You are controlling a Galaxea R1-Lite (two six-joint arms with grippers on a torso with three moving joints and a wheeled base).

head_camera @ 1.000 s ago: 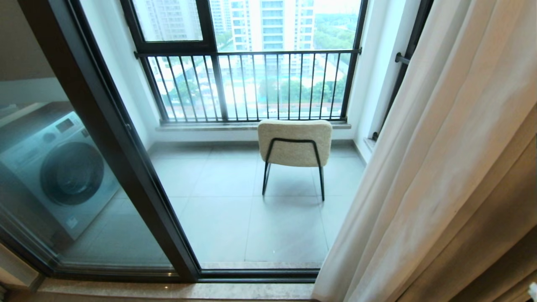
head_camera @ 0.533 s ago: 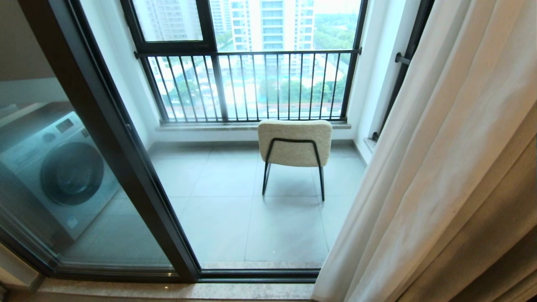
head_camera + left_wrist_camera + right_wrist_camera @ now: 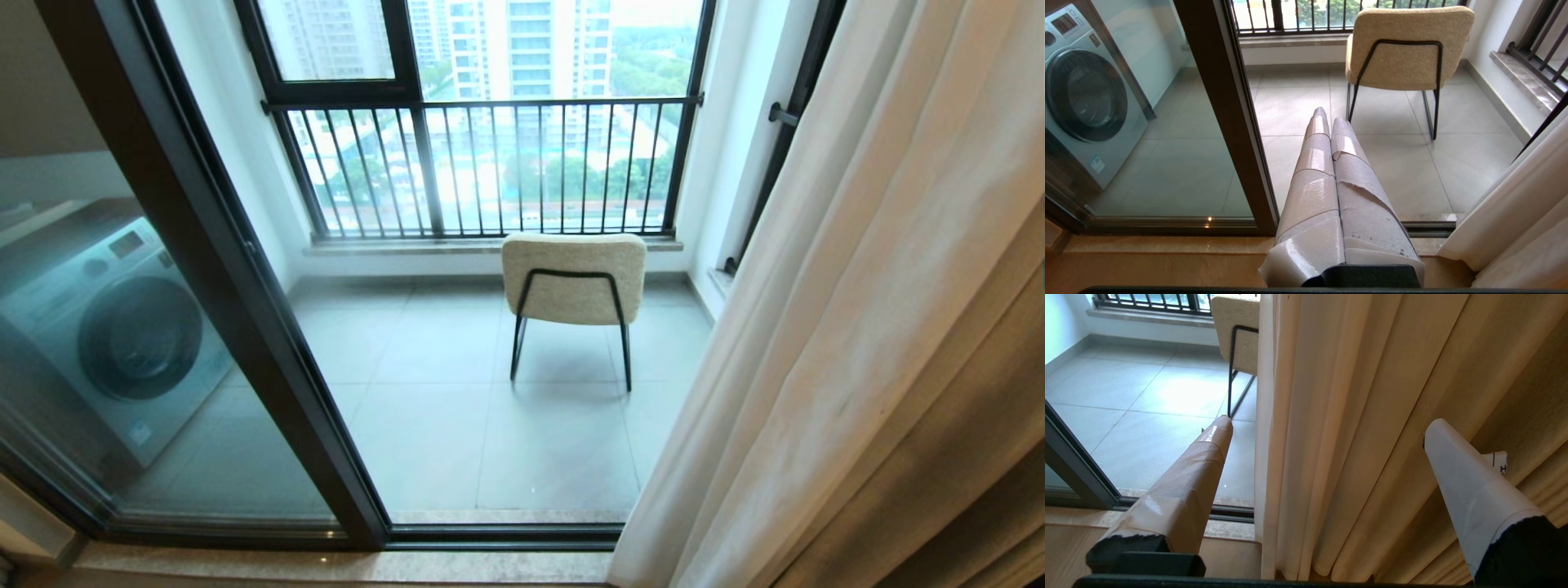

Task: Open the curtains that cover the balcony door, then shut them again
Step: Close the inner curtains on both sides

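R gripper (image 3: 1327,426) w/ fingers spread wide, curtains (image 3: 1355,416) between them, not clamped. L gripper (image 3: 1327,118) fingers pressed together, holding nothing. Curtains bunched at right of balcony door (image 3: 204,245). Beyond: chair (image 3: 573,278), washer (image 3: 114,327), railing (image 3: 490,163).

The right gripper (image 3: 1327,428) is seen with its two tape-wrapped fingers (image 3: 1202,465) spread wide, apart from the curtains (image 3: 1355,416), whose cream folds are gathered between and beyond them. A dark strip of the balcony door (image 3: 1073,473) frame is seen low down, with grey floor tiles (image 3: 1135,400) and a beige chair (image 3: 1237,330) past it.
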